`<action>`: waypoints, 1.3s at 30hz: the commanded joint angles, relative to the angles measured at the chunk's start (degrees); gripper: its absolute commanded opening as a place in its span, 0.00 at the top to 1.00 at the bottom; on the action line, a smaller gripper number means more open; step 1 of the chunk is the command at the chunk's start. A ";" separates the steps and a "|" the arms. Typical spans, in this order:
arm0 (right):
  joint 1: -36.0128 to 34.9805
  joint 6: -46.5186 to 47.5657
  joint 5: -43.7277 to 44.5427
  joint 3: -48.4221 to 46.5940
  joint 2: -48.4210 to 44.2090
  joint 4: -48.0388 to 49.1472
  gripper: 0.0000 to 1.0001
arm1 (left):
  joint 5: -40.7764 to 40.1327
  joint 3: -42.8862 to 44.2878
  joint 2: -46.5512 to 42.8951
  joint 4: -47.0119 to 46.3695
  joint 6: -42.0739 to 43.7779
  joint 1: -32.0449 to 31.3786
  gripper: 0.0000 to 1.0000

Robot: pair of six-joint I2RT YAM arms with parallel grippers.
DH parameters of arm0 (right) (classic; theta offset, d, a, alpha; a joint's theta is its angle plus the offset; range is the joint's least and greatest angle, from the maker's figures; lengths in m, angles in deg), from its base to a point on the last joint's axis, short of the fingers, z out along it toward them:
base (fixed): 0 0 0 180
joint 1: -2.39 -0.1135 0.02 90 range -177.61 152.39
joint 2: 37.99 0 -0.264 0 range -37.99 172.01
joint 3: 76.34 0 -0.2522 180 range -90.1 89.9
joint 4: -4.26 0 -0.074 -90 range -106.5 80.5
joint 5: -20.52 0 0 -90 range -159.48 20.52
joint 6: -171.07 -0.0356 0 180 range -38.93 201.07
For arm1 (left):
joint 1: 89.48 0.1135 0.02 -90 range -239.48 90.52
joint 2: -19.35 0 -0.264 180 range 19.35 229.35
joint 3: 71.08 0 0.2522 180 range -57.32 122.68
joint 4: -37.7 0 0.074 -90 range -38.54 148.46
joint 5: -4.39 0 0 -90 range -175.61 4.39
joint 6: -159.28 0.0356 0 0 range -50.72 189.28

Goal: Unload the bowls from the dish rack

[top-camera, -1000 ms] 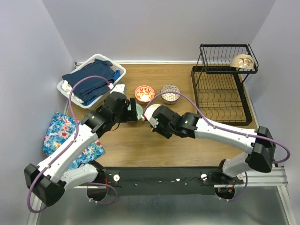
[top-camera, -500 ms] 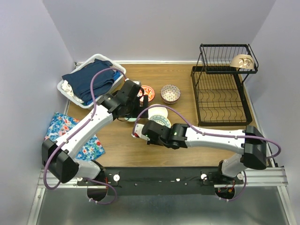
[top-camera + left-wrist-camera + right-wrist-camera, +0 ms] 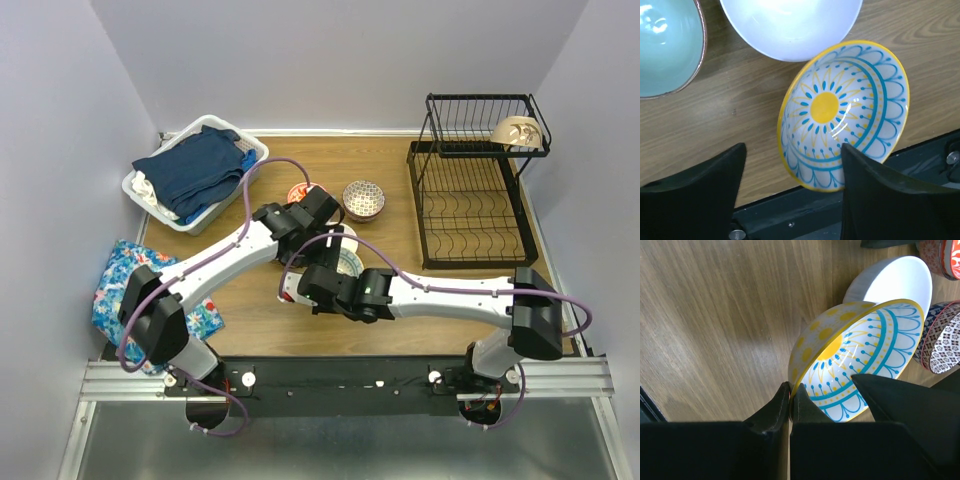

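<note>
My right gripper (image 3: 791, 390) is shut on the rim of a yellow and blue patterned bowl (image 3: 860, 360), held tilted just above the wood; it also shows in the top view (image 3: 347, 263). My left gripper (image 3: 792, 152) is open and empty, hovering over that bowl (image 3: 845, 115), with a white bowl (image 3: 790, 25) and a mint green bowl (image 3: 665, 45) beyond it. A red floral bowl (image 3: 298, 190) and a dark patterned bowl (image 3: 363, 199) sit further back. The black dish rack (image 3: 470, 200) stands at the far right with one beige bowl (image 3: 517, 131) on its upper tier.
A white laundry basket (image 3: 255, 150) full of dark blue clothes stands at the back left. A blue floral cloth (image 3: 125, 285) lies at the left edge. The two arms cross close together at the table's middle.
My left gripper has swung right, away from the mint bowl, and now hangs open over the bowls. My right gripper has turned almost in place with the yellow and blue bowl.
</note>
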 commanded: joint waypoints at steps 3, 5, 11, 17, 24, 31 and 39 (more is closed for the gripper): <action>-0.95 0.93 2.86 -1.86 1.35 -0.05 0.99 | -4.54 3.72 5.34 3.51 -0.44 -2.01 0.30; -0.95 1.01 3.56 -1.86 1.52 -0.14 0.99 | -4.19 3.81 6.21 3.51 -0.44 -2.45 0.35; -1.04 1.45 4.96 -2.30 2.66 -0.49 0.99 | -3.84 3.72 9.03 3.69 -0.26 -3.50 0.54; -1.12 1.37 5.41 -2.30 3.28 -0.32 0.99 | -4.63 3.46 10.35 3.60 -0.09 -3.77 0.96; -1.21 0.40 4.09 -1.78 2.40 -0.67 0.78 | -7.00 4.86 9.12 3.16 0.62 -3.68 1.00; -1.21 -2.41 2.24 -0.37 -0.23 -0.58 0.30 | -7.53 5.48 6.58 0.97 0.97 -2.01 1.00; -1.21 -8.30 0.93 1.30 -5.85 0.38 0.22 | -7.01 3.73 -0.54 -1.76 1.41 4.66 1.00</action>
